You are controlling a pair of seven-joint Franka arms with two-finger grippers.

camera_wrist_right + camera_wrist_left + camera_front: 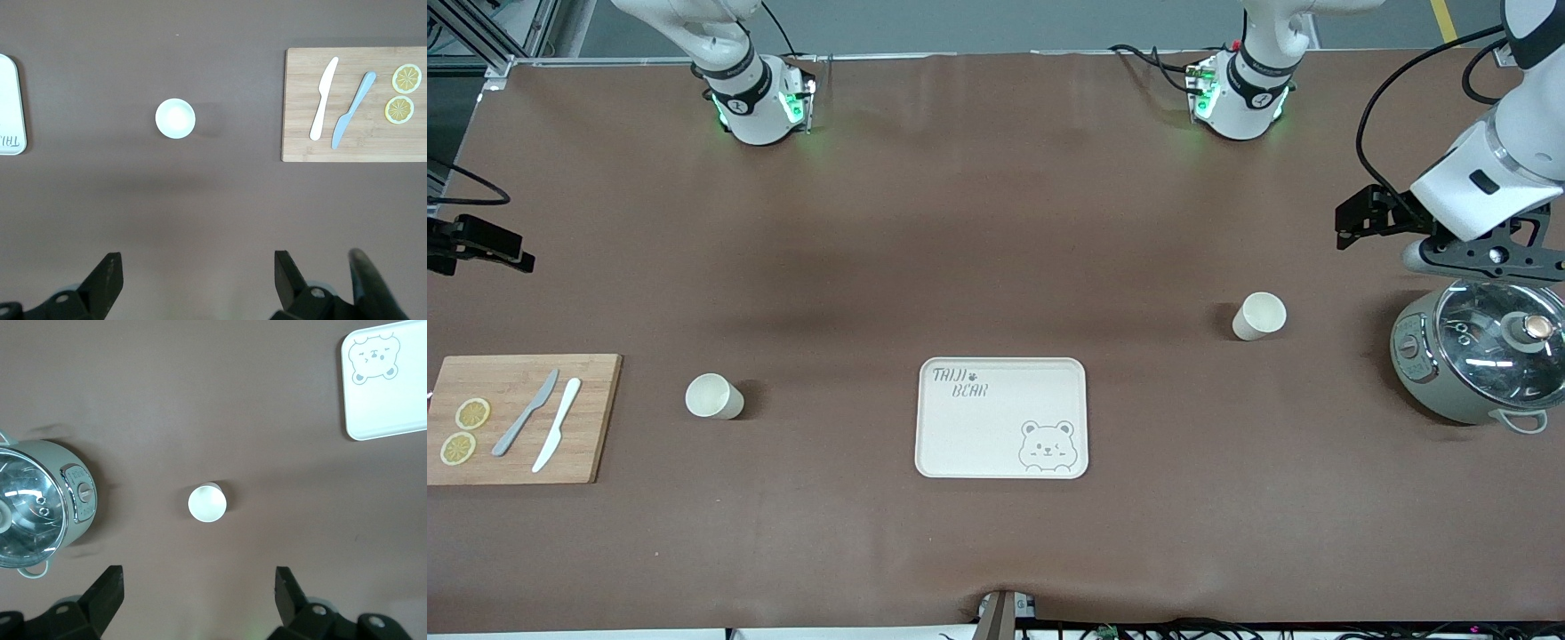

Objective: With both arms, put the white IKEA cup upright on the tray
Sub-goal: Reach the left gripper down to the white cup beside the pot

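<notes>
1. Cups first: one white cup [1259, 316] stands upright on the table at about 2 o'clock from the tray [960, 427], toward the left arm's end. A second cup [713, 396] stands upright at 9 o'clock from the tray. The tray holds nothing.
2. Left gripper [197, 581] hangs high over the table with its pincer wide and empty, next to the lidded cooker [1476, 356], which sits at 4 o'clock from the white cup.
3. Right gripper [195, 263] hangs over the right arm's end, also wide and empty.
4. Likely trouble: one finger landing on a rim would tip a light cup and roll it away.
5. Swinging low, the left arm could clip the cooker's lid.
6. Both arms meeting over the tray could collide.
7. A cup set on the tray's raised rim would lean or topple.
</notes>
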